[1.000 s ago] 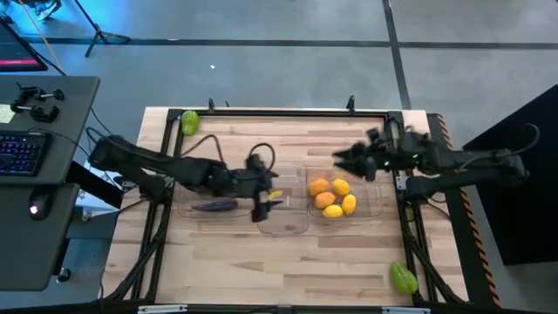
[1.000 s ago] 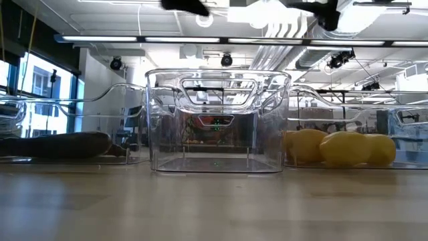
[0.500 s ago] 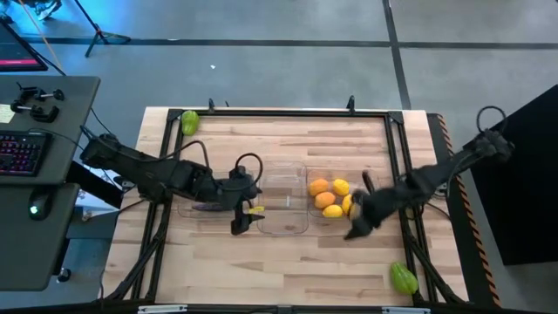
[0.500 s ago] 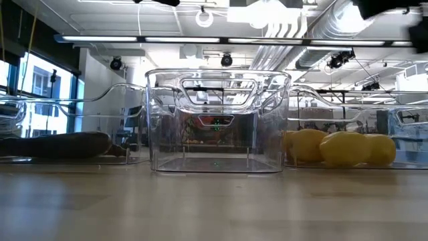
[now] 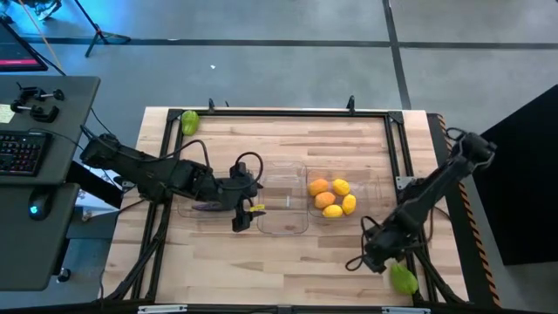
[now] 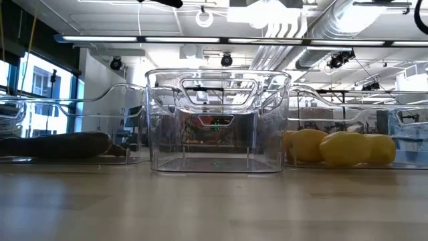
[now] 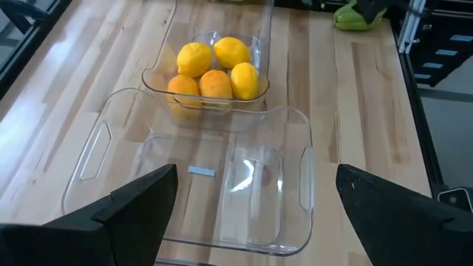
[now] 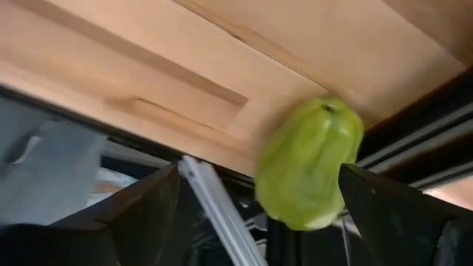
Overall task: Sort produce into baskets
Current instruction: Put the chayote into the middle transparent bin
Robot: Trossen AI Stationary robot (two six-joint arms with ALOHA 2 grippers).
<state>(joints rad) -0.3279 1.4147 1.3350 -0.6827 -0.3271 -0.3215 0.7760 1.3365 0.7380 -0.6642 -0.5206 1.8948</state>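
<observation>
Wooden bench [image 5: 288, 139] with a dark frame, grey floor around it, a desk with a keyboard [image 5: 19, 153] beyond its left edge. Three clear bins sit side by side mid-bench: left bin [image 5: 187, 209] holds one dark purple eggplant [image 5: 214, 206]; middle bin [image 5: 292, 222] holds no produce — only a small label shows on its floor; right bin [image 5: 370, 201] holds a cluster of lemons and orange round fruits [image 5: 333, 197], touching one another. Low view confirms the eggplant [image 6: 57, 144] lying flat and the yellow fruits [image 6: 338, 148] against the bin wall. One green pear-shaped piece [image 5: 188, 121] lies at the far left corner of the bench, well apart from the bins. A second green piece [image 5: 403, 278] lies at the near right corner, at the bench edge. Left gripper [image 5: 237, 223] hovers at the near left rim of the middle bin, fingers [image 7: 137, 203] spread wide, nothing between them. Right gripper [image 5: 377, 258] is just beside the near-right green piece [image 8: 310, 166] — fingers [image 8: 140, 203] wide apart, piece ahead of them, not grasped.
</observation>
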